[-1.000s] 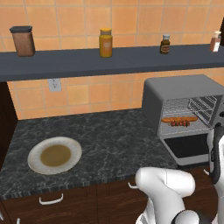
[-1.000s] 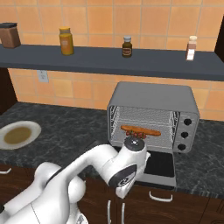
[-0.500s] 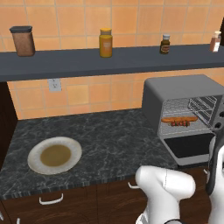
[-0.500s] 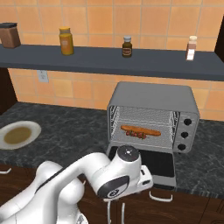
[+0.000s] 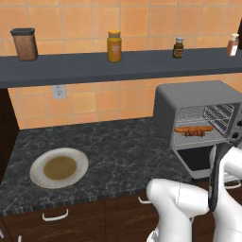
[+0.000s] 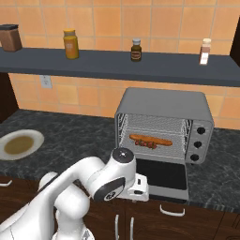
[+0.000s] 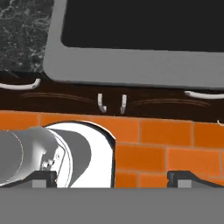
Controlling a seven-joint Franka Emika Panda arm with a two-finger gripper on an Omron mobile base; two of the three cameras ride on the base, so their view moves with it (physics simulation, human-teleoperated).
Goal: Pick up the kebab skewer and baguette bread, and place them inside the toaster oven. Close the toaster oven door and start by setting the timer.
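Nearest, the white arm's jaws hang low in front of the dark cabinet fronts, spread wide and empty; finger tips [image 7: 186, 178] well apart. Beyond, the grey-framed, dark-glass toaster oven door [image 6: 161, 177] lies folded flat over the black speckled counter [image 6: 75, 136] edge. Inside the boxy grey toaster oven [image 6: 165, 123], the orange-brown baguette bread [image 6: 151, 139] and red-chunked kebab skewer [image 6: 147, 145] rest together on the wire rack.

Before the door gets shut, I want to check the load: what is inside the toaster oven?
On the wire rack inside the toaster oven lie the bread and the skewer just in front of it. The lower cavity is too dark to tell.
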